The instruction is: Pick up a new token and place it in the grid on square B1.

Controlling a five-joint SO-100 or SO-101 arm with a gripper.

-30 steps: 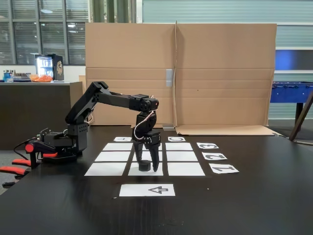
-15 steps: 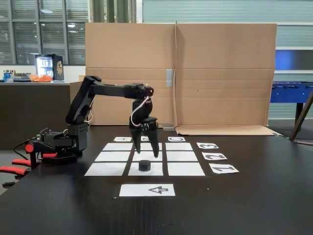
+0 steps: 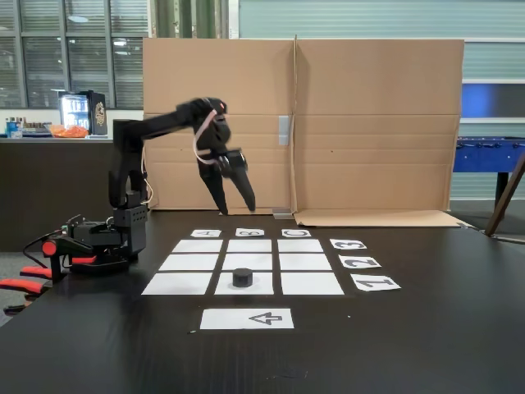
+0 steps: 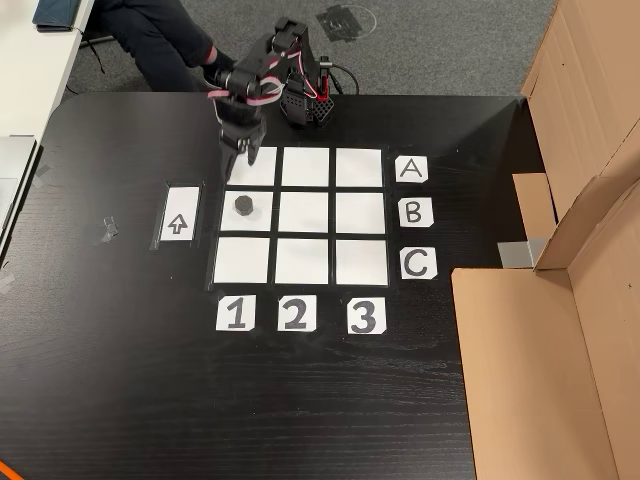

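My hand (image 3: 233,195) is raised well above the bench (image 3: 426,328), fingers parted and holding nothing. In the other view the hand (image 4: 238,165) hangs over the near edge of the grid (image 4: 300,216), close to the cell beside the arm's base, with the fingers spread and blurred by motion.

Change noted: a second ago the hand stood low over the grid, fingers straddling the token. Half a second ago it had lifted clear, the token left behind. Now the arm is folded back toward its base (image 3: 98,242) and the hand is high, tilted, well apart from the token.

The token (image 3: 242,277) rests flat on square B1 (image 3: 244,284), the front middle cell in the fixed view. The other view confirms it: the token (image 4: 243,205) sits on square B1 (image 4: 243,211), in the row level with the card lettered B (image 4: 414,212) and the column above the card numbered 1 (image 4: 235,313). It lies inside the cell's borders, touching no neighbouring cell. The sheet printed with an arrow (image 4: 179,214) lies just beside that cell and is bare.

Assessment: placement looks complete and the release clean. I judge that what remains is only the retreat to rest. I see no risk to the token from the hand at this height.
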